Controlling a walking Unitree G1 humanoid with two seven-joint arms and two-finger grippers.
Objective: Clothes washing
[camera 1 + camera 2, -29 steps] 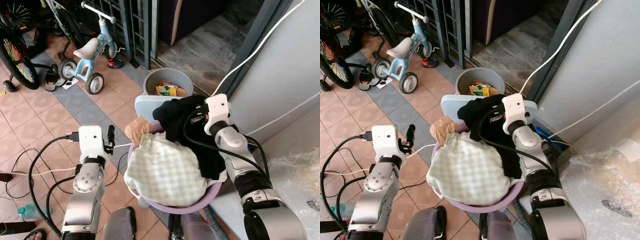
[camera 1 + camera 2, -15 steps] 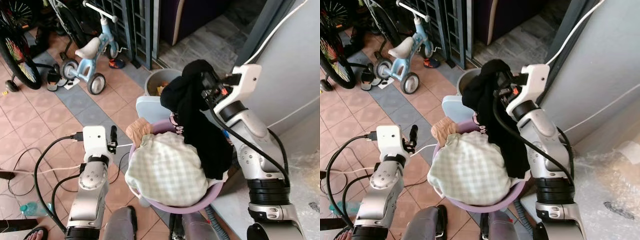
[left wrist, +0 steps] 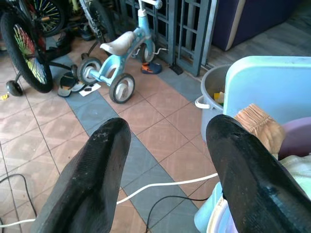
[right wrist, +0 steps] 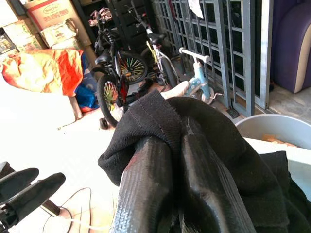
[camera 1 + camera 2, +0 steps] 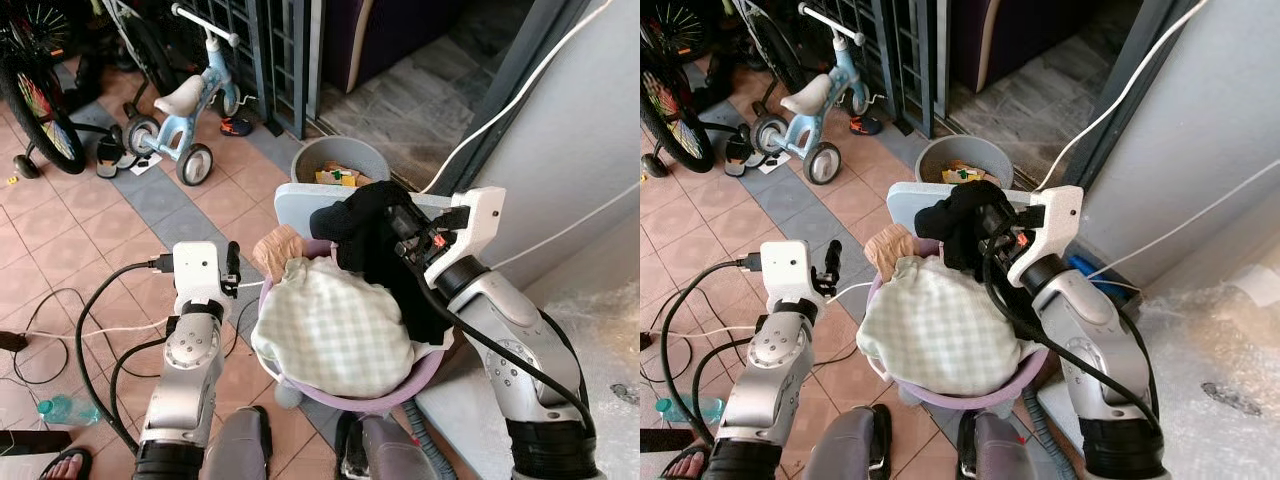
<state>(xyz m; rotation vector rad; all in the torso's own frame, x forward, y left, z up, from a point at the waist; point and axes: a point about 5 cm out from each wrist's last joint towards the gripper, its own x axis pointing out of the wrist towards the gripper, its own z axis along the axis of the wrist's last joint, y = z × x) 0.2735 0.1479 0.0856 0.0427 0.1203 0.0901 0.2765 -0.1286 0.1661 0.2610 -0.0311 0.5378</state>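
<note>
Gripping a bunched fold of one black garment (image 5: 385, 250), the right gripper (image 4: 165, 194) has its two fingers pinched together on the cloth above the far side of the purple laundry basket (image 5: 400, 385); the rest of the garment hangs down along the basket's right edge. The left gripper (image 3: 167, 160) hovers just beside the basket's left rim with its two fingers spread apart and nothing between them.

Three pieces of laundry can be counted: the black garment, one pale green checked cloth (image 5: 335, 330) heaped over most of the basket, and one tan piece (image 5: 277, 250) poking up at the far left rim. One light blue lid-like panel (image 5: 915, 200) lies behind the basket, and one grey bucket (image 5: 340, 160) with packaging inside stands beyond it on the tiled floor (image 5: 60, 260). One small blue tricycle (image 5: 185, 100) is parked by the metal gate (image 5: 910, 50), with a larger bicycle (image 5: 35, 100) to its left.

The right wrist view adds cardboard boxes (image 4: 48, 19) and an orange bag (image 4: 46, 68) beyond the bicycles. The left wrist view shows a white cable (image 3: 165, 187) running across the tiles beneath the fingers.
</note>
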